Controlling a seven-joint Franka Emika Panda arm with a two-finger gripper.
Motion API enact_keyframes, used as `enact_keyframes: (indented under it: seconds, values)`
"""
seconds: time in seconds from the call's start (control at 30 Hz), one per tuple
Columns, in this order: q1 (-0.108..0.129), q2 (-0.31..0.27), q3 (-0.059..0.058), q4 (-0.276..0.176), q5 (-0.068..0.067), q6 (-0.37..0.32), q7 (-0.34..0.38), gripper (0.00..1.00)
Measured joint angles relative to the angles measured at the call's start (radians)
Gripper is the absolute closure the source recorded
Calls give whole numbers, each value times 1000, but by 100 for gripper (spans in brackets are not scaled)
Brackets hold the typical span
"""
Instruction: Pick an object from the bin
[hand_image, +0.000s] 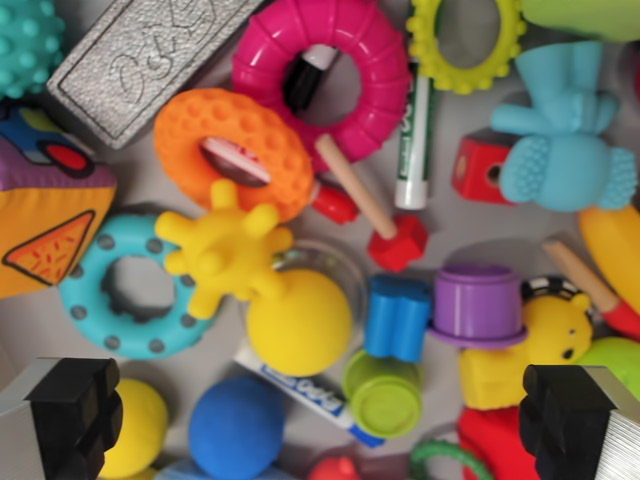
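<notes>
bin (455, 225) crammed with toys under the spread gripper (330, 425).

Grey bin floor (440, 235) crowded with toys: pink ring (370, 50) at twelve o'clock, yellow ball (300, 325) near centre, teal ring (95, 300) at nine, blue ball (235, 425) at six.

Only the claw (320, 425) shows of the robot, as two blocky matte-black fingertip pads with stepped, notched inner edges, each mounted on a flat brushed silver-grey metal finger (622, 435) whose pale bevelled face angles out toward the lower corners of the wrist view.
</notes>
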Motion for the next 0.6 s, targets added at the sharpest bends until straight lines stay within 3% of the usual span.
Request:
enact_keyframes:
  seconds: [0.6]
  values:
    - [78, 64, 5, -51, -1, 121, 202, 0]
